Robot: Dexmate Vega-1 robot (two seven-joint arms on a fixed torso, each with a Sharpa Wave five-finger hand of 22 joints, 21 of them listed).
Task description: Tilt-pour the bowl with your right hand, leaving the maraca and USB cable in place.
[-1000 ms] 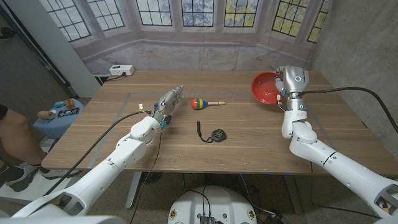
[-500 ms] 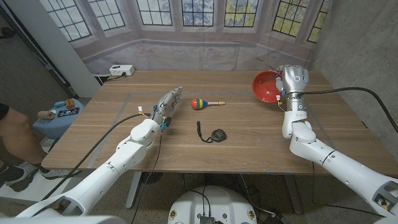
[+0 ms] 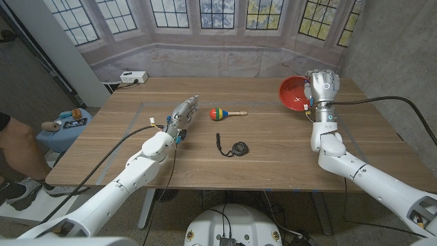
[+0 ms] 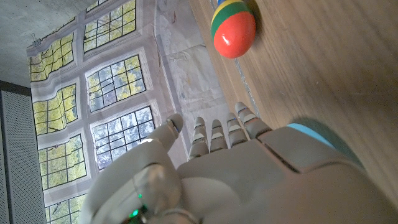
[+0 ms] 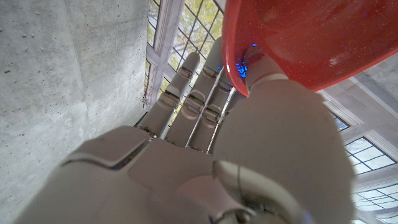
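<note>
Fingers on red bowl — unlabelled

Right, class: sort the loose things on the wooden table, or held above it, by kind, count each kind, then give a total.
Red bowl, tilted, held by the right hand: 1
Striped maraca: 1
Black USB cable, coiled: 1
White power strip at the far corner: 1
Total: 4
</note>
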